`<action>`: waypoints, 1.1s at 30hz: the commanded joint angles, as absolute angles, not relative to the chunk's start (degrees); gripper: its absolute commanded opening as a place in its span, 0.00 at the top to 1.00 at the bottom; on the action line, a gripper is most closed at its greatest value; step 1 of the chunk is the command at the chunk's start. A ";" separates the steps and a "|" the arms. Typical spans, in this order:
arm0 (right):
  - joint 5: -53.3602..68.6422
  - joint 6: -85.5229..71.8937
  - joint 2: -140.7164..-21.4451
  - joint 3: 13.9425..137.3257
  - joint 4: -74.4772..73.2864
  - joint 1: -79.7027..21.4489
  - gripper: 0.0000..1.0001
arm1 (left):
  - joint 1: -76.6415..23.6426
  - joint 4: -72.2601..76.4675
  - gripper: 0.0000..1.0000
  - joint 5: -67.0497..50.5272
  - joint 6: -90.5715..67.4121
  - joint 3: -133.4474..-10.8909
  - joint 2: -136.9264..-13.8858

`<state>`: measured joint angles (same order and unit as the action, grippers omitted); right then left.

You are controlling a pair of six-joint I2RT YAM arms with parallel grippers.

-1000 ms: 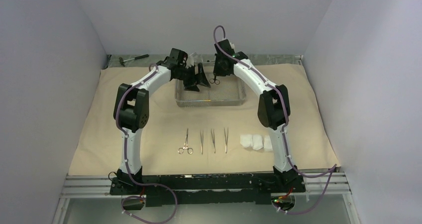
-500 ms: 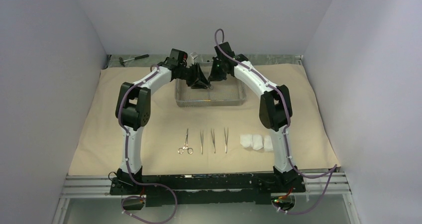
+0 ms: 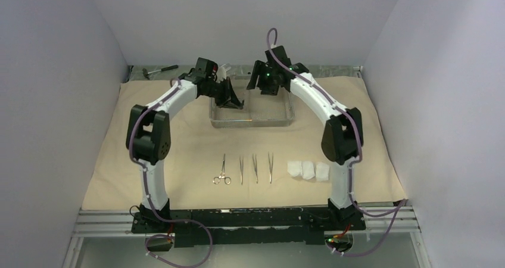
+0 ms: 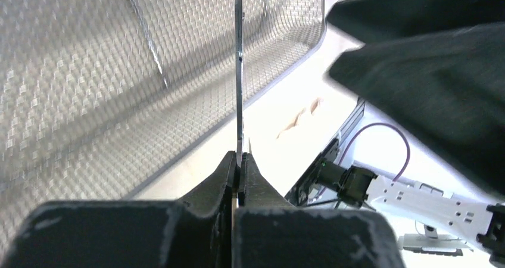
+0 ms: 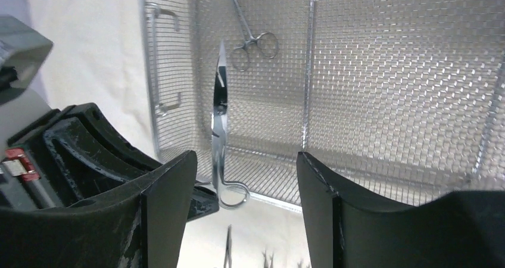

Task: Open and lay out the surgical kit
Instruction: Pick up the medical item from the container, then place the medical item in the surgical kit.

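Observation:
The steel mesh tray (image 3: 250,124) stands at the back middle of the tan wrap sheet (image 3: 190,143). Over the tray's left part my left gripper (image 3: 234,102) is shut on a silver ring-handled clamp (image 5: 219,125), seen edge-on in the left wrist view (image 4: 239,71) and pinched between the left gripper's fingertips (image 4: 239,161). Just right of it my right gripper (image 5: 247,161) stands open and apart from that clamp, over the tray's back (image 3: 260,83). Another clamp (image 5: 250,36) lies in the tray. A clamp (image 3: 223,170), three tweezers (image 3: 255,168) and gauze pads (image 3: 308,170) lie in a row in front.
A dark-handled hammer (image 3: 159,70) lies off the sheet at the back left corner. Grey walls close in the left, right and back. The arms' black base rail (image 3: 250,217) runs along the near edge.
My left gripper has shut on the clamp and drawn slightly left. My right gripper has opened, let the clamp go and backed away up and to the right.

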<state>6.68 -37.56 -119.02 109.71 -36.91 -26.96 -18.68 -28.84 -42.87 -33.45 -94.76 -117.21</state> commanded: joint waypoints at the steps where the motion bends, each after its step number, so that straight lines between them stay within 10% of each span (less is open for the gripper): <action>1: 6.99 -37.96 -108.06 105.98 -31.81 -26.00 0.34 | -18.46 -36.74 1.00 -40.00 -25.51 -91.19 -105.16; 18: 6.81 -40.53 -97.07 89.86 -31.18 -25.47 0.35 | -31.42 -77.18 1.00 6.65 -33.52 -73.02 -77.64; 33: 3.24 -41.40 -88.85 82.84 -31.98 -25.38 0.35 | -44.88 -78.04 1.00 20.25 -50.76 -66.19 -92.92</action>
